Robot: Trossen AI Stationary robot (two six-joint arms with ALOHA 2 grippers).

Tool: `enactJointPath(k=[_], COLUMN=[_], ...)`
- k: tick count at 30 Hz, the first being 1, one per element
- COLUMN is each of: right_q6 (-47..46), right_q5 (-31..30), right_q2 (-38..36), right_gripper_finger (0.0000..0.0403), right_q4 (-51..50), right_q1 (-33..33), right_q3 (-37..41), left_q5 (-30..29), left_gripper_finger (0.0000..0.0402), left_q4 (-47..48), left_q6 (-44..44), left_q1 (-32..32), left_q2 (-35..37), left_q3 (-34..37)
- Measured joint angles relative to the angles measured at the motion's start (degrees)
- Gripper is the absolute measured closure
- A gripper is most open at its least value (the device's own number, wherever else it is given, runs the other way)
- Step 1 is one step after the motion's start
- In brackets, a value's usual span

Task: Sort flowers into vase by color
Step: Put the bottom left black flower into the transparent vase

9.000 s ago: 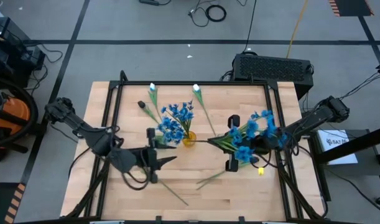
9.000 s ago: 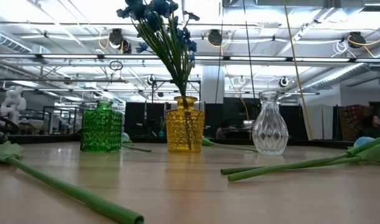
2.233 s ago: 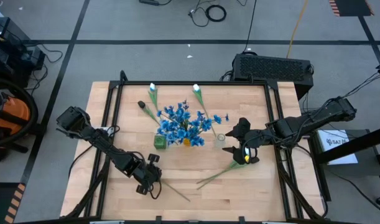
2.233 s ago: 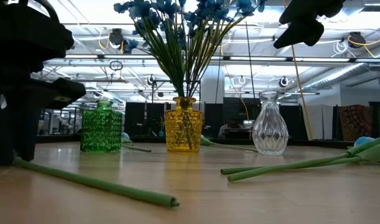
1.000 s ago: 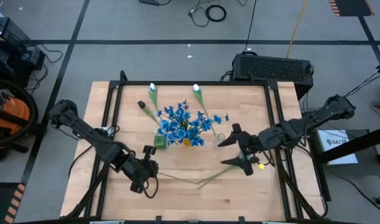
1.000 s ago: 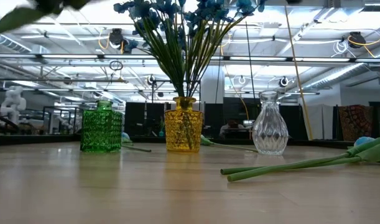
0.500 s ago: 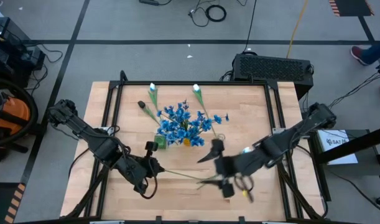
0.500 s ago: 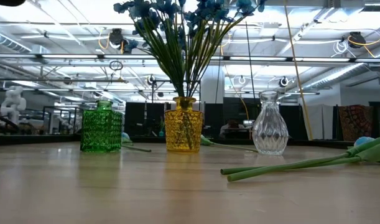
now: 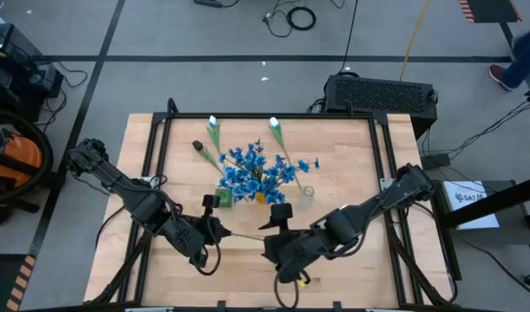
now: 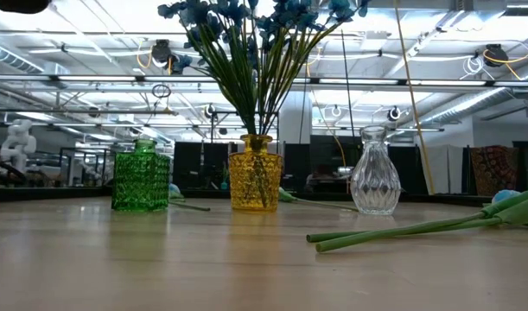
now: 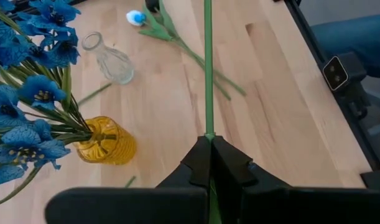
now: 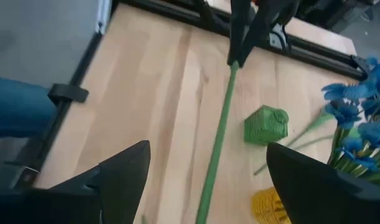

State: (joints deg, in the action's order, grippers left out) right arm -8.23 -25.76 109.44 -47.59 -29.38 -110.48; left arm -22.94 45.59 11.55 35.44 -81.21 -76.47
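Left wrist view shows your left gripper [image 11: 209,163] pinching the stem [image 11: 208,68], lifted off the bench near its front edge. Its long axis runs straight toward the right gripper [image 12: 208,171], whose fingers are spread either side of the far end.

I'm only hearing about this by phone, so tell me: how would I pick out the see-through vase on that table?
Find the yellow vase with the blue flowers at the middle of the wooden table. In the low view, the clear vase stands just to its right. Unlike the yellow one and the blocky green vase, it is colourless, narrow-necked and empty.
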Motion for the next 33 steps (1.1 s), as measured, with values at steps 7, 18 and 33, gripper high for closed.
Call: enactJointPath(k=[7,18,33], right_q6=[-0.50,-1.02,1.17], right_q5=[0.20,3.85,3.54], right_q2=[0.49,0.49,0.49], right_gripper_finger=[0.0093,0.0230,0.0395], right_q4=[-0.70,-1.03,-1.01], right_q1=[1.70,1.66,1.66], right_q3=[-0.15,-0.15,-0.15], left_q5=[0.00,0.02,0.06], left_gripper_finger=[0.0393,0.0392,0.0390], left_q4=[-0.01,-0.03,-0.11], left_q6=[0.05,0.04,0.05], left_q1=[0.20,0.20,0.20], left_q2=[0.00,0.00,0.00], left_q3=[0.00,0.00,0.00])
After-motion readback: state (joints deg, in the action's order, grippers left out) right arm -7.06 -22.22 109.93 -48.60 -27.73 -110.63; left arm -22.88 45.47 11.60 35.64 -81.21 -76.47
